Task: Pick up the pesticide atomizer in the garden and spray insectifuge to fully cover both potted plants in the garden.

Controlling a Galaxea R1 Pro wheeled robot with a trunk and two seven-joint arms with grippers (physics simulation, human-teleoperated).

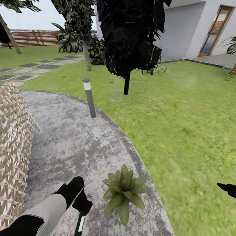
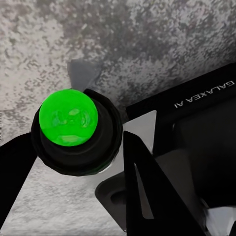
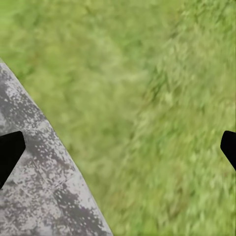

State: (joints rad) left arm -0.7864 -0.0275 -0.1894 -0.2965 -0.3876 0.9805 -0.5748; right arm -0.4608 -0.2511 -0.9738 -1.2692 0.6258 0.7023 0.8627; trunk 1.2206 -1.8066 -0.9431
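One potted plant (image 1: 123, 191), a low rosette of pointed green leaves, stands on the mottled grey patio (image 1: 75, 144) near its edge; the leaves hide its pot. Just left of it my left gripper (image 1: 80, 200) is shut on the pesticide atomizer (image 1: 79, 225), whose dark green body and pale label hang below the fingers. In the left wrist view the atomizer (image 2: 69, 120) shows end-on as a bright green disc in a dark ring between the black fingers (image 2: 142, 187). My right gripper (image 1: 227, 188) (image 3: 118, 150) is open over the lawn at the patio's rim.
A piece of woven furniture stands close on the left. The grey bollard lamp (image 1: 89, 98) stands at the patio's far rim. A dark tree (image 1: 127, 39) and a small spiky plant (image 1: 154, 69) lie further out on the lawn (image 1: 183, 131). Stepping slabs (image 1: 36, 67) run back left.
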